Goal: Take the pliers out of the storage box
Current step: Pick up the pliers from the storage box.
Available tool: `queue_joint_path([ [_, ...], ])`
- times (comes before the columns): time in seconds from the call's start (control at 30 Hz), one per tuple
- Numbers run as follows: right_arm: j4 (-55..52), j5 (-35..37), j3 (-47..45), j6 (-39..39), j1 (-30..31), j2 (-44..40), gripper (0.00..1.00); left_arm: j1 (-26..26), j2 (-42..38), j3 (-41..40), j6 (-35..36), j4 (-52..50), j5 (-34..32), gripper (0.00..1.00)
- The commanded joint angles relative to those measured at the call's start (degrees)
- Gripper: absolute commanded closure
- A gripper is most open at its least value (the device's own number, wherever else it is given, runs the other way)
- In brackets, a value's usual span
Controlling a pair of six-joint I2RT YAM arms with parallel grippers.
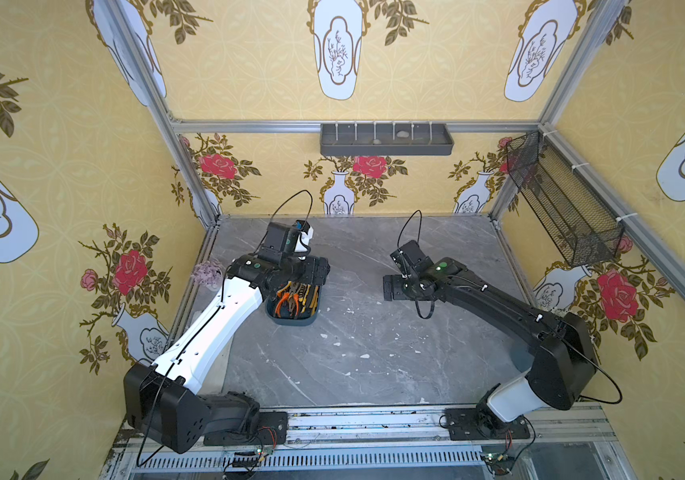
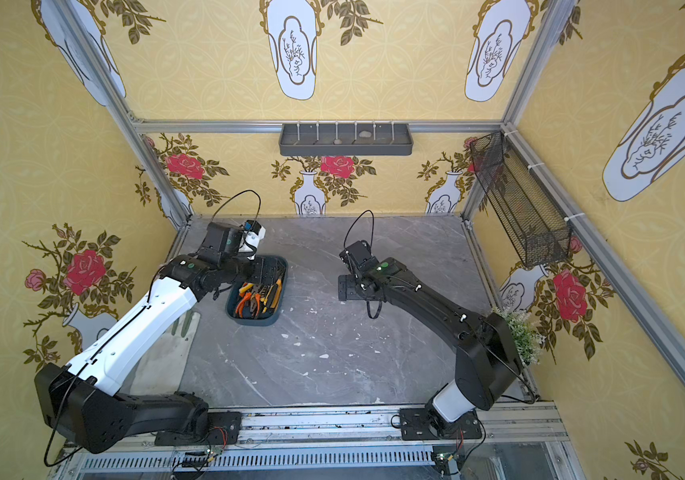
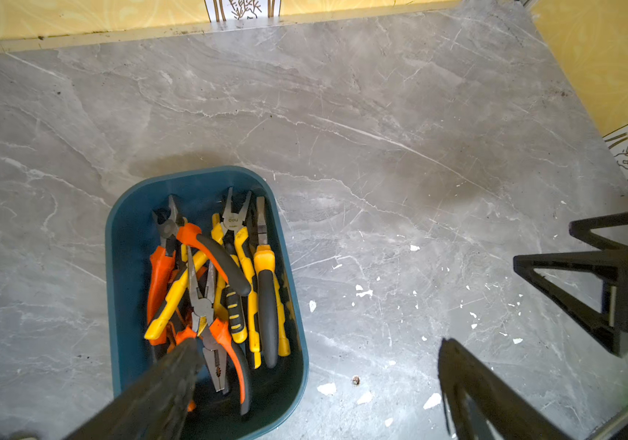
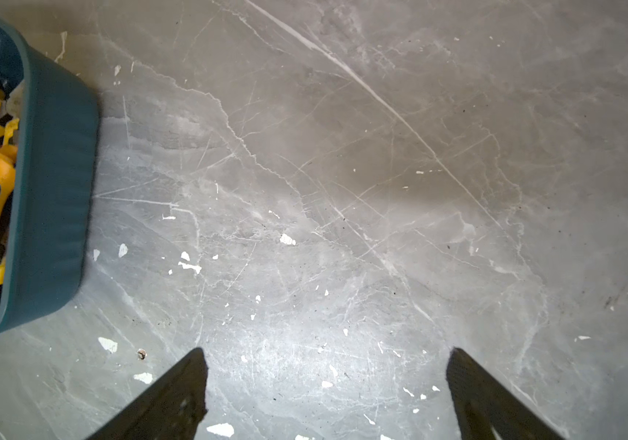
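1. Left arm (image 1: 216,324): reaching forward from the near-left base, wrist bent down over the storage box (image 1: 290,322). Pincer hidden under the wrist in both top views.
2. Left pincer (image 3: 316,346), wrist view: released, spread wide, nothing held. One finger (image 3: 160,388) above the heap, its mate above bare tabletop (image 3: 381,114) beside the box wall. Straddling the wall, not lined up on any one tool.
3. Pliers (image 3: 228,282): all inside the box, heaped and crossed, orange-and-black among yellow-and-black. None seen out on the tabletop. Box left of the tabletop's centre.
4. Step in hand, as judged: approach for a first pick; task barely begun.
5. Next move, as judged: shift sideways to centre over a top-lying handle, turn to cross it, descend, close. Risk: tangled handles dragging a neighbour up.
6. Right arm (image 1: 498,307): stretched in from the near-right base.
7. Right pincer (image 4: 325,354): released, empty, over bare tabletop, well apart from the box to its left, fingers aimed toward it.
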Motion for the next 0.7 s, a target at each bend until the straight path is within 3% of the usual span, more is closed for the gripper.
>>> queue_joint_path([
  [0.0, -3.69, 0.85, 0.41, 6.83, 0.28, -0.64, 0.03, 0.01, 0.55, -0.94, -1.68, 0.33, 0.53, 0.01],
  [0.27, -3.49, -0.98, -6.32, 12.01, 1.0, -6.31, 0.03, -1.97, 3.37, 0.13, -0.52, -9.33, 1.15, 0.05],
  [0.47, -0.49, -2.81, -11.05, 12.6, 1.16, -10.7, 0.02, -6.99, 2.97, -0.43, -1.1, -13.36, -8.6, 0.0],
  [0.67, 0.87, -3.81, -12.65, 10.41, 1.27, -12.42, 0.03, -10.1, 6.91, 0.53, -3.33, -17.11, -16.28, 0.06],
])
